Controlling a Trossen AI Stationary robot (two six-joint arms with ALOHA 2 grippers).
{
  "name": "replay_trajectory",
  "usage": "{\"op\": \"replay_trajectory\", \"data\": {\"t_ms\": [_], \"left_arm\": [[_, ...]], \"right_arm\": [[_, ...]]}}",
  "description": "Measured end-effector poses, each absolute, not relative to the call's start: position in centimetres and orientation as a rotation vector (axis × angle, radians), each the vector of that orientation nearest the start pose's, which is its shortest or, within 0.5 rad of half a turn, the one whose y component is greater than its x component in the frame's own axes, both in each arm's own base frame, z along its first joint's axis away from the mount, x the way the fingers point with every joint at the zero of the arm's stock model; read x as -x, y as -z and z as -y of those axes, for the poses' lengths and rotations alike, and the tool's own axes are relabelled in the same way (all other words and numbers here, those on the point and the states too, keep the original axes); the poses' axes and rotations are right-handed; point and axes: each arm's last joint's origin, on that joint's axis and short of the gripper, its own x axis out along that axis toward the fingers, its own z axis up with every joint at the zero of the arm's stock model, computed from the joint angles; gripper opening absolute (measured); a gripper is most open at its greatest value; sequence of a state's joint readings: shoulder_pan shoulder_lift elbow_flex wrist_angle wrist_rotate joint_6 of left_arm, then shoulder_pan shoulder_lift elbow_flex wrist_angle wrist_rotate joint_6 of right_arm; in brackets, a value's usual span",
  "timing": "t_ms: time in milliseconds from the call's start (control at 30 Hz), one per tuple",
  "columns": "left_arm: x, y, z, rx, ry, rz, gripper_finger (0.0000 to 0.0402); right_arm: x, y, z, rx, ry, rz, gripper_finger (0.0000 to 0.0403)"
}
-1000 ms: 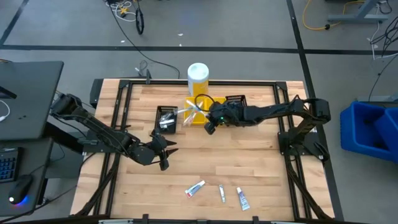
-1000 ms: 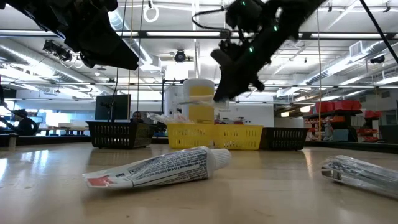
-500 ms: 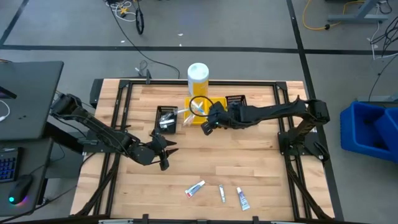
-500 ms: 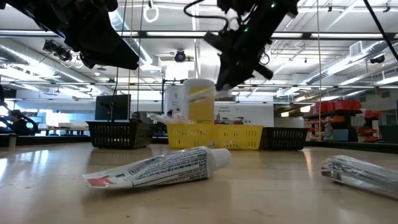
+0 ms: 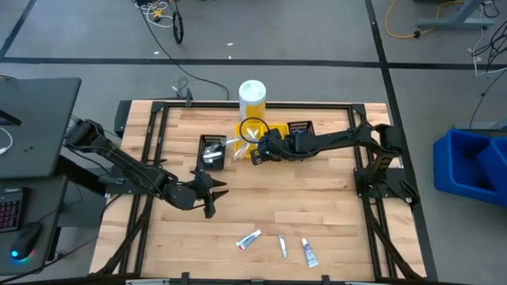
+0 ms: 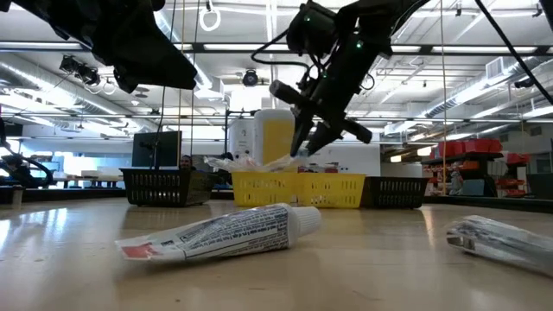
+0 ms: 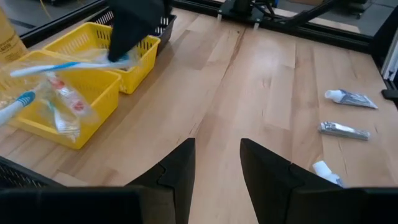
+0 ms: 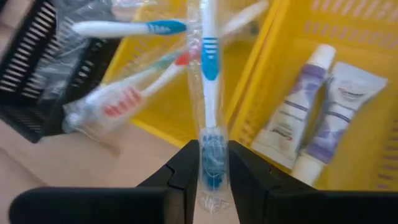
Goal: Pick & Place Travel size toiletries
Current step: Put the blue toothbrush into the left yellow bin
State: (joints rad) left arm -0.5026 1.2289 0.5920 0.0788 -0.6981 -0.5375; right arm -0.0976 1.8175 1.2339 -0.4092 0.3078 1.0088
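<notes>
Above the yellow bin (image 5: pixel 247 144) at upper centre, the right gripper (image 8: pixel 208 163) pinches a wrapped blue toothbrush (image 8: pixel 208 93), likely for dropping among the others. Lower left, the left gripper (image 7: pixel 217 163) waits open.

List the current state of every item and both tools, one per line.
Right tool: shut on wrapped blue toothbrush, over yellow plastic bin.
Left tool: open, empty, above the bare wooden table.
Three small toothpaste tubes: lying flat on the table.
Two white tubes: lying inside the yellow bin.
</notes>
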Motion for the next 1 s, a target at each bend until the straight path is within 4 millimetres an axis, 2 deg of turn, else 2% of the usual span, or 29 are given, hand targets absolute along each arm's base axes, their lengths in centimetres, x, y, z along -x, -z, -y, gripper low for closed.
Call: {"op": "replay_trajectory", "data": {"t_ms": [200, 533, 733, 867, 1000], "left_arm": [[-22.0, -20.7, 10.0, 0.209, -0.302, -0.395, 0.0134], [-22.0, -20.7, 10.0, 0.206, -0.301, -0.395, 0.0134], [-22.0, -20.7, 10.0, 0.193, -0.284, -0.404, 0.0134], [-22.0, -20.7, 10.1, 0.154, -0.228, -0.426, 0.0134], [-22.0, -20.7, 10.2, 0.157, -0.212, -0.427, 0.0134]], "right_arm": [[-37.6, -19.8, 5.5, -0.844, 0.746, -0.688, 0.0119], [-38.1, -20.4, 6.3, -0.852, 0.723, -0.606, 0.0171], [-38.2, -21.3, 6.3, -0.652, 0.624, -0.613, 0.0175], [-37.6, -22.2, 5.4, -0.478, 0.525, -0.69, 0.0169], [-36.9, -22.3, 4.3, -0.415, 0.494, -0.778, 0.0163]]}}
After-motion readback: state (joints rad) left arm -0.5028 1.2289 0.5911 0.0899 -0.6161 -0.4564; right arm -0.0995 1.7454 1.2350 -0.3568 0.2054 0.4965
